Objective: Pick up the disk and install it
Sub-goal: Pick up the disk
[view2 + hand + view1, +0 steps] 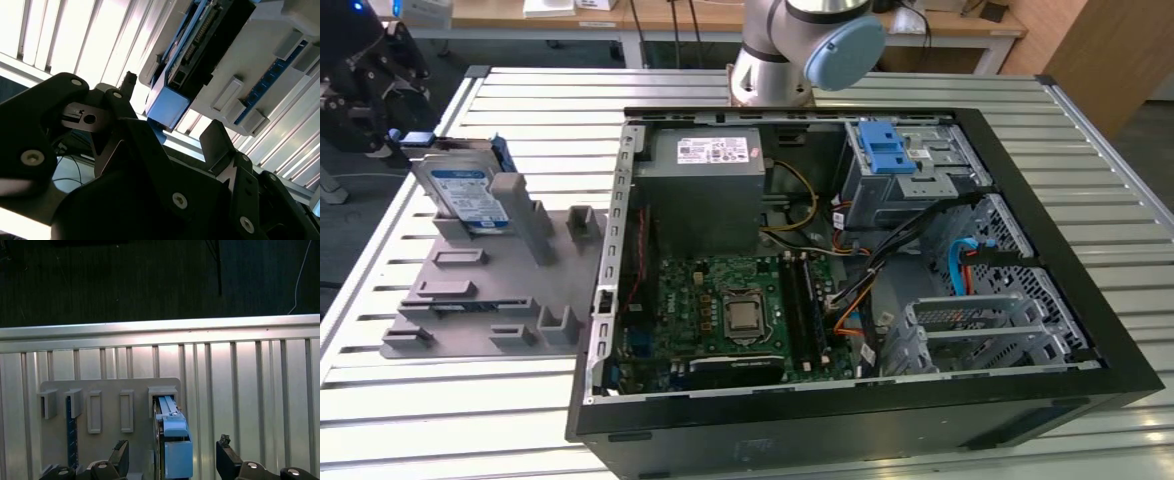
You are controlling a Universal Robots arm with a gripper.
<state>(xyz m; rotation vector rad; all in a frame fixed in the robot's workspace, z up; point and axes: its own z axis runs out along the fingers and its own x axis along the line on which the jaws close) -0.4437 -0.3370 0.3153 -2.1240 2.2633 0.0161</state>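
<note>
The disk [464, 193] stands on edge in a slot of the grey holder plate [467, 290], at the exterior view's left. It is silver with a white-and-blue label and a blue bracket. The arm's black wrist [367, 75] hangs just beyond the disk's top end. In both wrist views my gripper [171, 446] [171, 107] is open. Its two black fingertips [120, 447] stand on either side of the blue bracket end of the disk [177, 452] [167, 102], apart from it and not touching.
The open computer case [1067, 230] lies on the slatted metal table [1121, 150], to the exterior view's right of the holder. Inside are a grey power-supply box [707, 170], a motherboard [720, 310] and a metal cage with a blue latch [891, 155]. Beyond the table's edge [160, 329] the floor is dark.
</note>
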